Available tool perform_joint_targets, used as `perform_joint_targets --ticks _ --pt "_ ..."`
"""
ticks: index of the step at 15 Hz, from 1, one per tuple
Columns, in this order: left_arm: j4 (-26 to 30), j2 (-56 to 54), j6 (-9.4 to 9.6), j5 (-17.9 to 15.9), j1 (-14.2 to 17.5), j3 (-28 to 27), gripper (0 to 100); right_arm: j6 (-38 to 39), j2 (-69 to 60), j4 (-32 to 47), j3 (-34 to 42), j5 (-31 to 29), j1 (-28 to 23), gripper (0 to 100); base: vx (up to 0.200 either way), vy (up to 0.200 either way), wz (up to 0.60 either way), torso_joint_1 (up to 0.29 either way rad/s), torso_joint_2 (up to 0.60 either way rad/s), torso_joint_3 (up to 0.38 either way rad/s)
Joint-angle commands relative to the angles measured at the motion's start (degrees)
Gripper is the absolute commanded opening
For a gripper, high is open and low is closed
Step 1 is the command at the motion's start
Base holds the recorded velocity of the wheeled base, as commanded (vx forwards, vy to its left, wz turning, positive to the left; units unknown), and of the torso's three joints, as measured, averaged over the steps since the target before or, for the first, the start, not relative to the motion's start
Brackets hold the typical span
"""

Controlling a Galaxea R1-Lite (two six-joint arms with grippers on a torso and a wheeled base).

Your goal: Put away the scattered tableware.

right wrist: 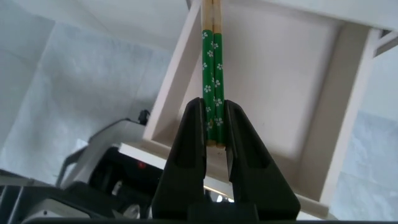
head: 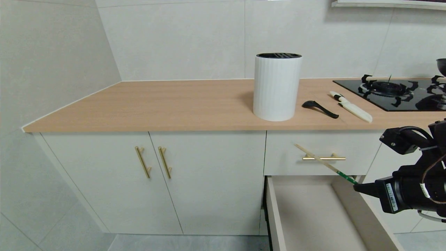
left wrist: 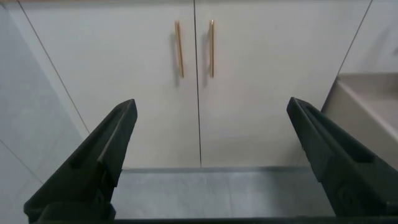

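chopsticks (right wrist: 212, 50), a flowered pair, pinched by right tool (right wrist: 214, 107).

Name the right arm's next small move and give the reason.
Probably lower the chopsticks toward the floor of the open drawer. The right gripper is shut on their green ends near the drawer's right wall, and the sticks point out over its inside.

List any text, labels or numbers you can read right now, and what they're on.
Right gripper: a white barcode label, its print too small to read.
Chopsticks: white flower marks only, no words.
Nothing else carries readable text.
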Motion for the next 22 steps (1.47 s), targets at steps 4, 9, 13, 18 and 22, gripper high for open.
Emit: perform_joint_targets --ticks 4,9,13,18,22 --pt "-0.04 0.01 0.02 -0.01 0.01 0.01 100 -0.12 1.28 0.04 0.34 0.03 0.02 0 0.0 0.0 0.0 -0.166 0.46 0.296" --pt "-0.04 0.01 0.02 -0.01 0.01 0.01 100 -0.21 1.37 0.04 0.43 0.03 0.02 0 0.0 0.0 0.0 -0.128 0.44 0.3" --pt "-0.04 0.01 0.02 -0.01 0.01 0.01 100 -0.29 1.54 0.04 0.43 0.03 0.02 0 0.0 0.0 0.0 -0.025 0.1 0.068" --pt "-0.04 0.01 0.02 -0.01 0.01 0.01 100 -0.21 10.07 -0.32 0.26 0.03 -0.07 0 0.0 0.0 0.0 0.0 0.0 0.0" --pt "-0.04 0.01 0.02 -0.01 0.01 0.01 100 0.85 20.53 -0.76 -1.94 -0.41 -0.25 0 0.0 0.0 0.0 0.0 0.0 0.0"
